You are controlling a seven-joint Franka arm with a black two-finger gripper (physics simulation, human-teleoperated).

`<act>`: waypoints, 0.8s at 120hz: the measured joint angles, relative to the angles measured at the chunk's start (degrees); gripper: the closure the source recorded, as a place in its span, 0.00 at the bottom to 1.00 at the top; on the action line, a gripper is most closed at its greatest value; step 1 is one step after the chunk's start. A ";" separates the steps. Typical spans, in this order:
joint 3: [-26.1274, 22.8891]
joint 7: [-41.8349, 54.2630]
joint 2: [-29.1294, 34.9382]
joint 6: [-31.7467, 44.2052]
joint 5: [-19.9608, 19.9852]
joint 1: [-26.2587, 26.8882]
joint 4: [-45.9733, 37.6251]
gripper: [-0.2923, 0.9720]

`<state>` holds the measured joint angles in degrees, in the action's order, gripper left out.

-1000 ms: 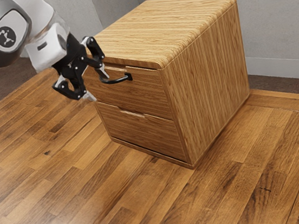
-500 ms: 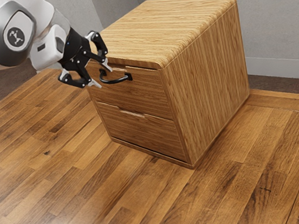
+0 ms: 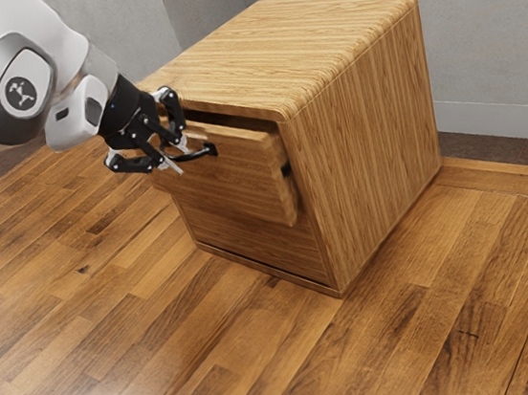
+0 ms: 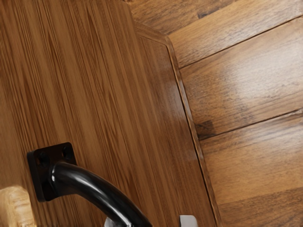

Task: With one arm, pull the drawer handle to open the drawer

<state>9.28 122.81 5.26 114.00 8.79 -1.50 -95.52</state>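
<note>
Your gripper [image 3: 178,152] is at the handle [image 3: 199,152] on the upper drawer [image 3: 237,172], which stands partly out of the cabinet [image 3: 351,119] front, near its top edge. The fingers are narrowly apart with the bar between them. In the wrist view one pad [image 4: 188,221] shows a gap to the bar, so this looks like a hook, not a clamp. You appear to be mid-pull. The next move calls for a straight draw away from the cabinet front, level with the drawer's travel so the bar doesn't slip off.
</note>
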 joint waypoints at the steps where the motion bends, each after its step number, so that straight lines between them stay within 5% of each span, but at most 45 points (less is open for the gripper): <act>1: -0.08 0.07 0.34 0.04 0.02 0.02 -0.32 0.78; 43: 2.65 2.11 11.99 0.67 -0.31 1.74 -11.88 0.84; 96: 4.33 3.50 16.36 1.63 -0.45 1.17 -16.55 0.79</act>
<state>13.61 126.31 21.62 115.62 8.34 -0.33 -112.07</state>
